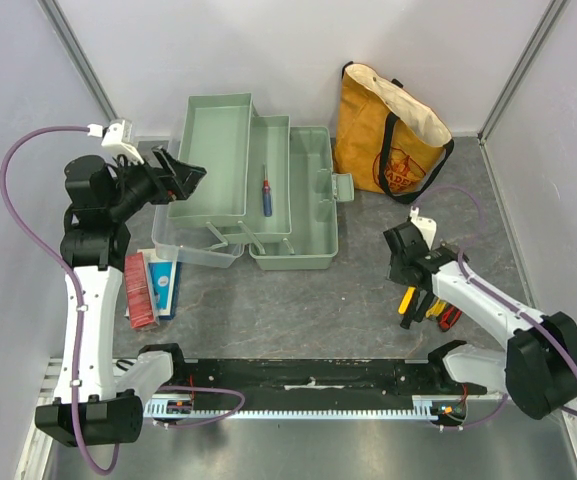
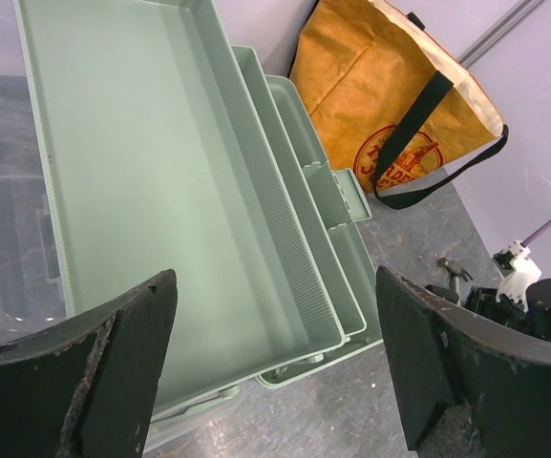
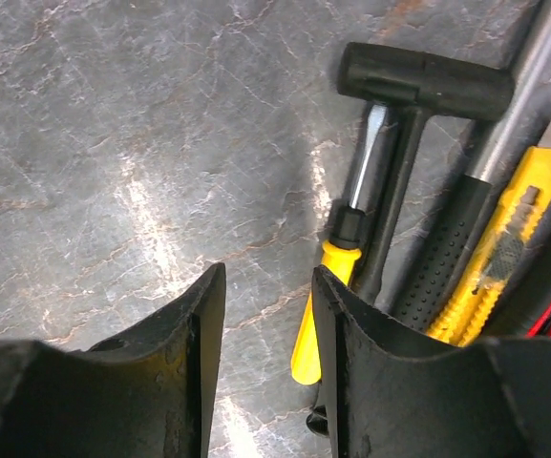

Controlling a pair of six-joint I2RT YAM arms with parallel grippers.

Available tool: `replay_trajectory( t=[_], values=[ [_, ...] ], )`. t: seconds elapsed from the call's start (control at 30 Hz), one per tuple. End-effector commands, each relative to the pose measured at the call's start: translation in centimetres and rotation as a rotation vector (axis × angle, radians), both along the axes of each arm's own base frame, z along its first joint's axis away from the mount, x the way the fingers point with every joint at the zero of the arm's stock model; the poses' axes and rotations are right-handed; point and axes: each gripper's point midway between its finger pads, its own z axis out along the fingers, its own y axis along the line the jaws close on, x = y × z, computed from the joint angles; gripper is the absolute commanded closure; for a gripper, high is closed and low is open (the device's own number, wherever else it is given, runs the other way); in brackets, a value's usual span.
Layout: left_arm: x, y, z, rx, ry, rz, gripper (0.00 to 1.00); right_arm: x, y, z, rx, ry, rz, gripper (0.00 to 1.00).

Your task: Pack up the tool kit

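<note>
The sage-green toolbox (image 1: 308, 215) stands open at the back centre with its trays fanned out to the left. The top tray (image 2: 160, 191) is empty. A red-and-blue-handled screwdriver (image 1: 266, 195) lies in the middle tray. The clear lid (image 1: 183, 248) lies at the back left. My left gripper (image 1: 190, 176) is open and empty (image 2: 273, 286), hovering at the top tray's left edge. My right gripper (image 1: 404, 274) is slightly open and empty (image 3: 267, 277), low over the table. Just to its right lies a pile of tools: a yellow-handled screwdriver (image 3: 328, 286), black mallet (image 3: 426, 81) and yellow utility knife (image 3: 504, 243).
A mustard-yellow tote bag (image 1: 388, 130) stands at the back right, close to the toolbox. Flat red and blue packets (image 1: 148, 288) lie at the left near the left arm. A black rail (image 1: 308, 375) runs along the near edge. Walls close in on three sides.
</note>
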Motion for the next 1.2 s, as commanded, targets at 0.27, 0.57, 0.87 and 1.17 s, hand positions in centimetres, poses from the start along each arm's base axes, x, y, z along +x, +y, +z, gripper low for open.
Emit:
replay_trajectory(
  t=[0.27,0.57,0.87,1.17],
  values=[
    [0.1,0.1,0.6,0.015,-0.053,0.009,0.1,-0.9,-2.5,-0.7,0.023,-0.046,-0.169,0.39],
    [0.2,0.1,0.3,0.01,-0.043,0.009,0.1,-1.6,-1.5,-3.4,0.119,0.004,-0.19,0.46],
    [0.6,0.2,-0.5,0.016,-0.023,0.011,0.1,-1.6,-1.9,-3.6,0.105,-0.004,-0.204,0.61],
    [0.8,0.3,-0.9,0.02,-0.014,0.013,0.1,0.4,-2.7,0.1,0.047,-0.091,-0.198,0.39]
  ],
)
